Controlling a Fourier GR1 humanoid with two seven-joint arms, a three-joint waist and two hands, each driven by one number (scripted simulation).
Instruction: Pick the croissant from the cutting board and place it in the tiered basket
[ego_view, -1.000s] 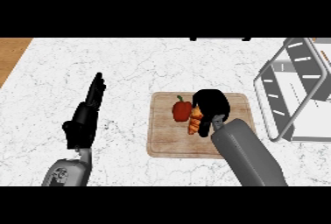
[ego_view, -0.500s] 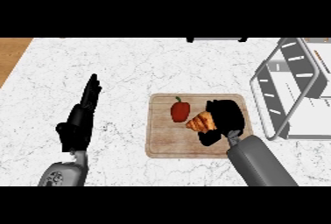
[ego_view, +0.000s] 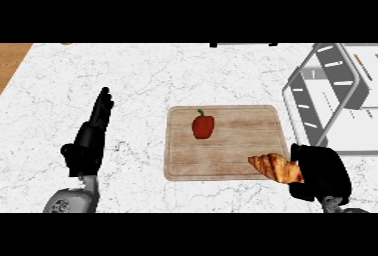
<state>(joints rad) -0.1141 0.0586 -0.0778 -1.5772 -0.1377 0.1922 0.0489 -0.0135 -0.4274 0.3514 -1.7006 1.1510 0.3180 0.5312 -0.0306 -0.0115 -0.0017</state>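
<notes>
A golden-brown croissant (ego_view: 276, 167) sits in my right hand (ego_view: 319, 171), whose fingers curl round its right end. It hangs over the near right corner of the wooden cutting board (ego_view: 236, 150). The tiered basket (ego_view: 332, 95), a grey wire frame with white shelves, stands at the far right. My left hand (ego_view: 90, 135) rests at the left with straight fingers pointing away, holding nothing.
A red bell pepper (ego_view: 203, 125) lies on the far left part of the board. The counter is white marble; a strip of wood shows at the far left corner.
My right hand has drawn back toward me and to the right, carrying the croissant from the board's middle to its near right corner. The left hand has barely moved.
</notes>
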